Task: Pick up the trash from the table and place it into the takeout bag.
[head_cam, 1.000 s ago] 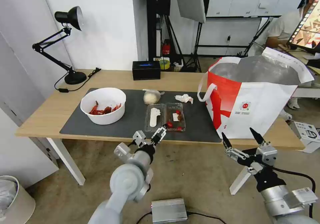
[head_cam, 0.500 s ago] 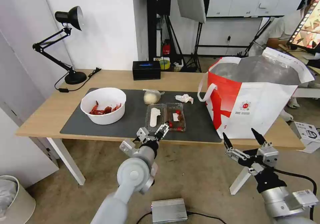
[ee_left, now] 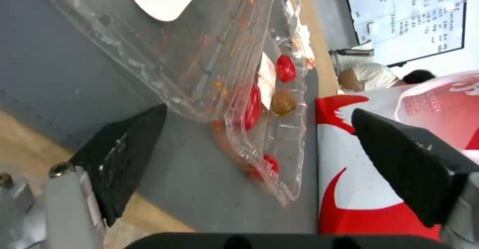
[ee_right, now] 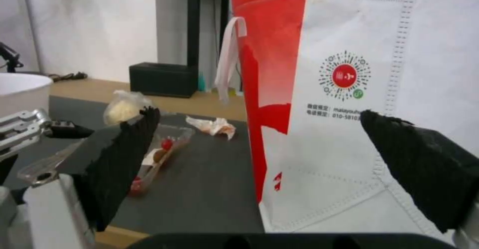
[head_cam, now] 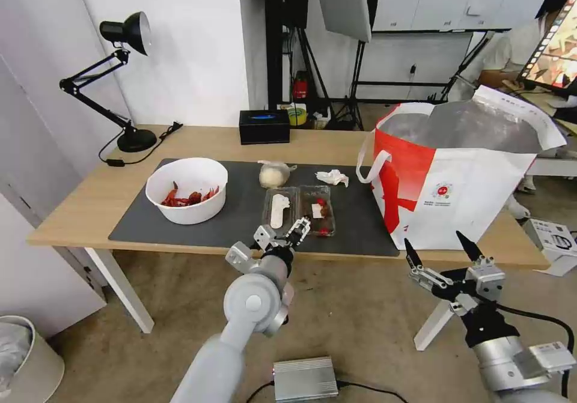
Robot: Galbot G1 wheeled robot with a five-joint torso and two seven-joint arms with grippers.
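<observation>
Pincers first: my left gripper hangs at the near edge of the table, its jaws spread wide and empty, aimed at the near end of the clear clamshell tray. In my left wrist view the two black fingers stand to either side of the tray's near corner, apart from the plastic and not touching it. Red scraps and a brownish lump lie in the tray's right half; a white strip lies in its left half.

My right gripper waits raised, near me and to the right, off the table's near edge, in front of the takeout bag. Its jaws are also wide open and hold nothing.

The tray lies open on the dark grey mat, near the middle of the table. To its left, well apart, stands the white bowl with red shells inside. Just beyond the tray sits the small knotted bag of white food, and to the right of that the crumpled tissue. The takeout bag stands upright at the right end of the table, mouth open, silver lining showing, a white handle drooping on its left side. A black tissue box sits at the far edge, and a black desk lamp at the far left.
</observation>
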